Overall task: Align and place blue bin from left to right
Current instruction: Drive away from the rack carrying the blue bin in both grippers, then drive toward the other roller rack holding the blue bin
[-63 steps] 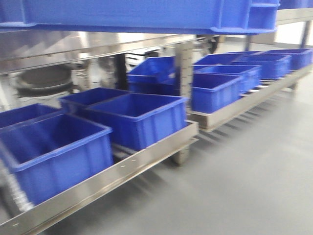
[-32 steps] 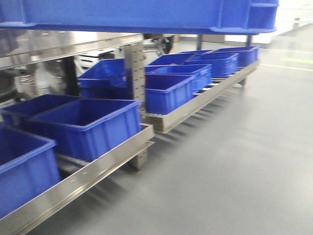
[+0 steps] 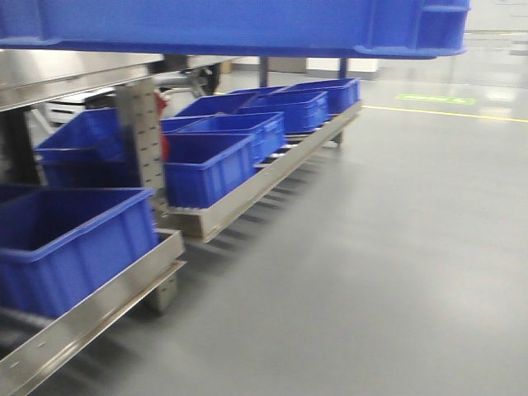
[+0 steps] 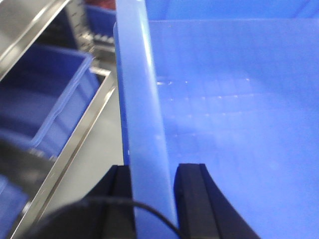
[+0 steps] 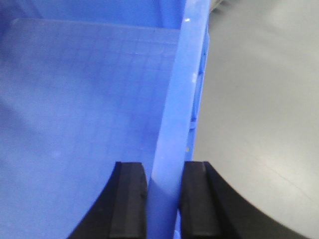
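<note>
My left gripper (image 4: 154, 173) pinches the blue bin's (image 3: 247, 25) left wall and my right gripper (image 5: 162, 170) its right wall, beside a steel rack (image 3: 241, 200) of tubs (image 3: 208, 165).

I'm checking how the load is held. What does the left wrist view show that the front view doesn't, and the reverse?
Only the left wrist view shows the left gripper, its fingers either side of the blue bin's side wall, and the bin's smooth inside. Only the front view shows the bin's outside across the top of the picture, the long row of stored bins along the rack, and the yellow floor line. Both show the held bin and part of the steel rack with a stored bin on it.
</note>
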